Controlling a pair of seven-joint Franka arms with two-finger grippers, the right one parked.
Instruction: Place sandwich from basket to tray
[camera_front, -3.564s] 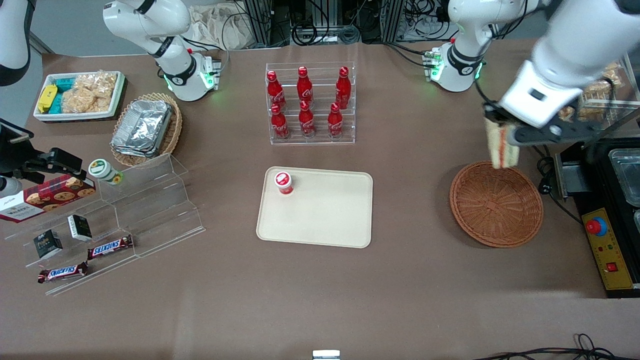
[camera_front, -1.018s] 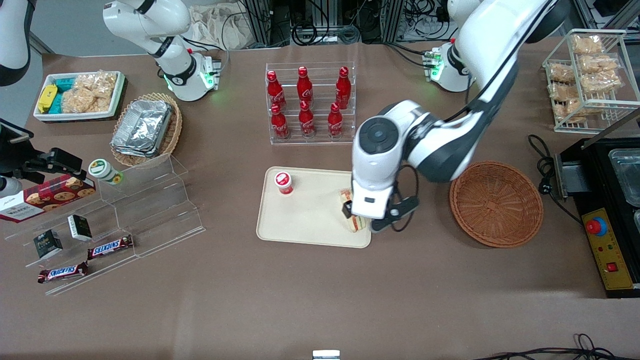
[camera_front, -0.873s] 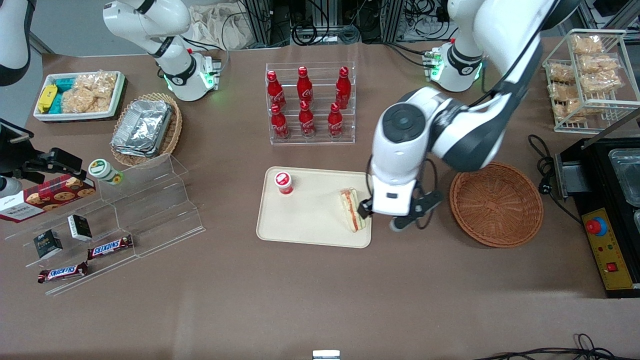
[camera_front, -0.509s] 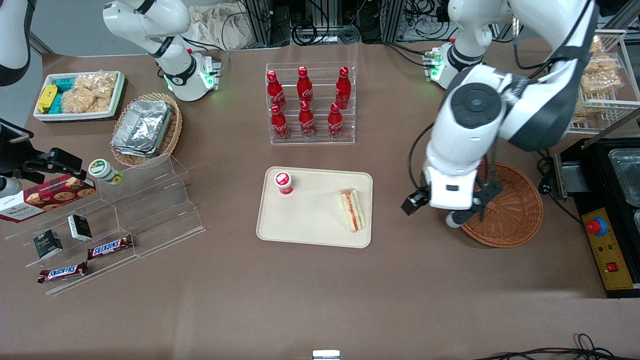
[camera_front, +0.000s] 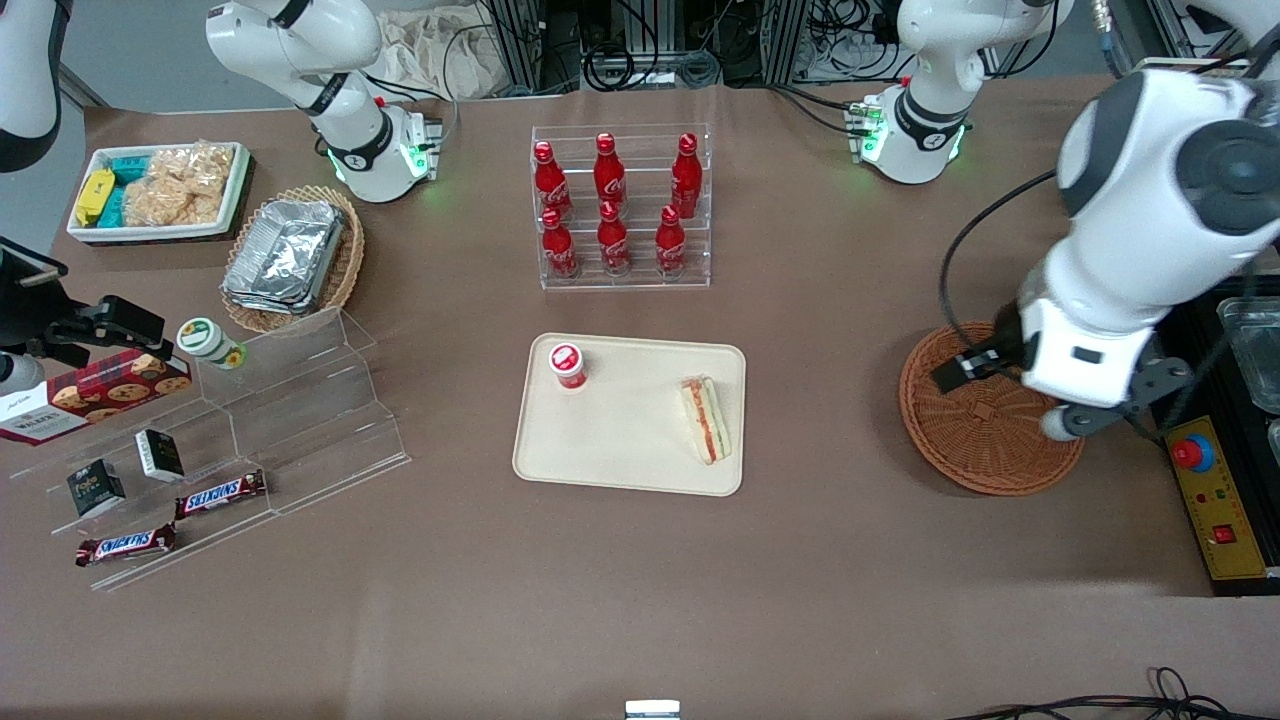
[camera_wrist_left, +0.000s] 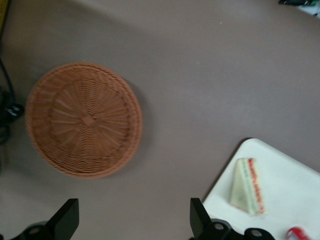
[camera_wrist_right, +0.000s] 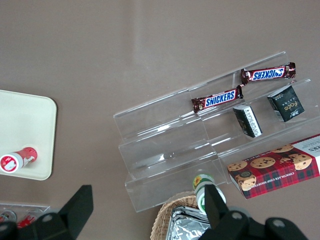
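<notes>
The sandwich (camera_front: 706, 418) lies flat on the tray (camera_front: 630, 450) at its 3 o'clock edge, likely light, soft and crushable, best taken gently across the bread faces; the gripper (camera_wrist_left: 134, 220), fingers apart and empty, hangs over the basket (camera_front: 985, 440).

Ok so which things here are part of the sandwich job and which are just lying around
Part of the job:
sandwich, lying on the tray
basket, holding nothing
gripper, open, above the basket

Just lying about:
red-capped cup on the tray
cola bottles in the rack
foil containers
Snickers bars
cookie box
</notes>
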